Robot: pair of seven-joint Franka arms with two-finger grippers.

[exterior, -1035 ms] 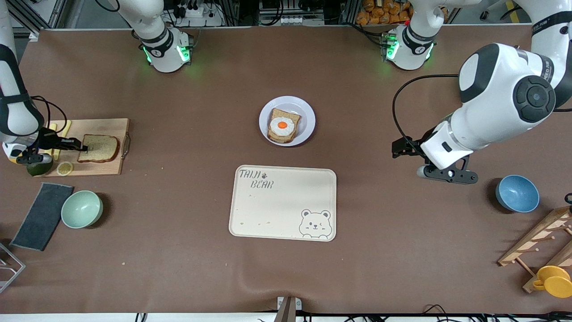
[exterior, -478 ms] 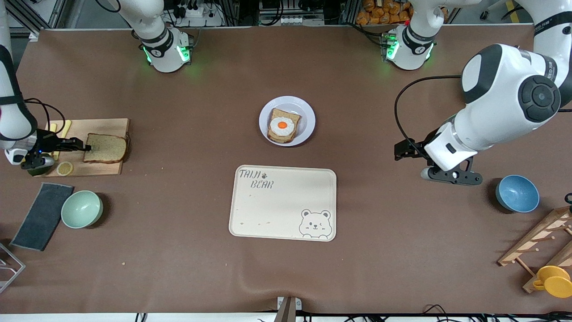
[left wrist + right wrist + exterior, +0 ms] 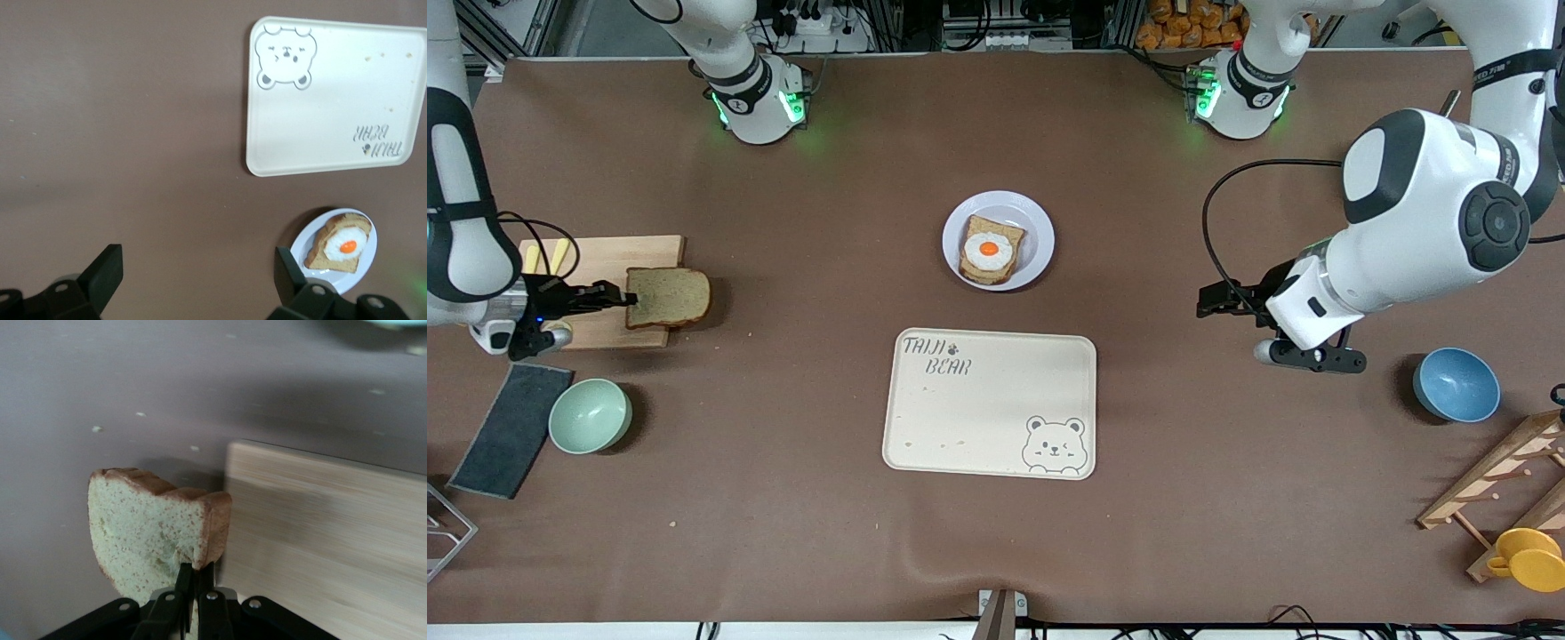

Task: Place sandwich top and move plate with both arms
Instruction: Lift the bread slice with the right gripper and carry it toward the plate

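Your right gripper (image 3: 624, 300) pinches the plain brown bread slice (image 3: 669, 297) by one edge, above the wooden board's (image 3: 618, 252) end; it could sag or slip before reaching the egg-topped slice (image 3: 990, 250) on the pale round plate (image 3: 1040, 233). Left gripper (image 3: 1209, 300) waits, spread wide

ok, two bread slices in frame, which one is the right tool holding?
The plain brown slice, pinched at its edge by the right tool over the cutting board's end. The other slice carries a fried egg and sits on the plate.
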